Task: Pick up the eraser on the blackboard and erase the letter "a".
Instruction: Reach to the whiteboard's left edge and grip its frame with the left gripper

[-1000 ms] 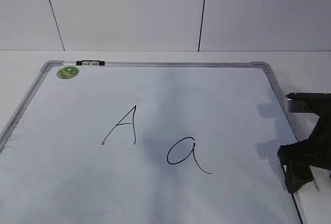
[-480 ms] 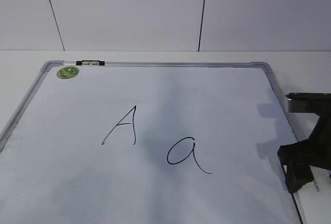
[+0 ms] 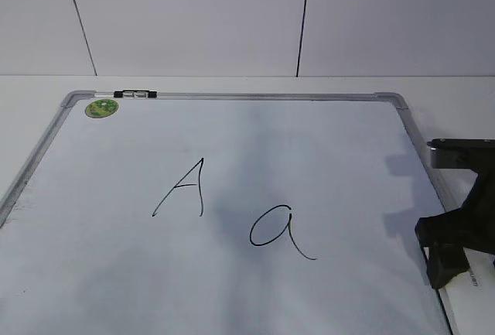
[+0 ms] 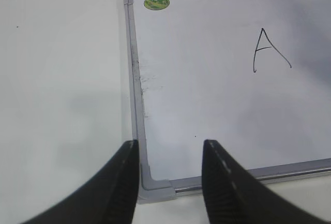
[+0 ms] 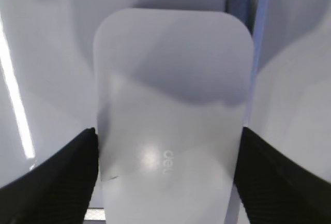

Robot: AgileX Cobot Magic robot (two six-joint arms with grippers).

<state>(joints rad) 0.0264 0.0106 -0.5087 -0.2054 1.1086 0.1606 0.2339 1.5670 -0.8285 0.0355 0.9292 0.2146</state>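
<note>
Eraser: the white rounded eraser (image 5: 170, 115) fills the middle of the right wrist view, flat side up, with small grey lettering near its lower middle; in the exterior view a large part of it (image 3: 466, 281) shows at about 4 o'clock, at the board's right edge under the black claw.
Right claw: the right claw (image 5: 168, 175) sits over the eraser with one black finger at 9 o'clock of it and the other at 3 o'clock; the jaws stand wide apart and the fingers lie right along the eraser's two long sides. Whether they press on it, I cannot tell.
Right claw from outside: it (image 3: 456, 246) appears as a dark block at the frame's right edge, at 3 to 4 o'clock of the board.
Letter "a": the looped lowercase letter "a" (image 3: 280, 232) is whole, in thin black line, just below and right of the board's centre, well apart from the eraser.
Capital "A": the angular capital "A" (image 3: 184, 188) stands at 10 o'clock of the small letter.
Board: the white board (image 3: 232, 141) lies flat in a grey metal frame.
Sticker: a green round sticker (image 3: 101, 107) sits in the board's far left corner, at 11 o'clock.
Clip: a small black and silver clip (image 3: 134, 94) sits on the top frame just right of the sticker.
Left claw: the left claw (image 4: 170, 154) hangs over the board's near corner, its two fingers partly apart with nothing between them.
Table: the white table (image 4: 62, 79) surrounds the board.
</note>
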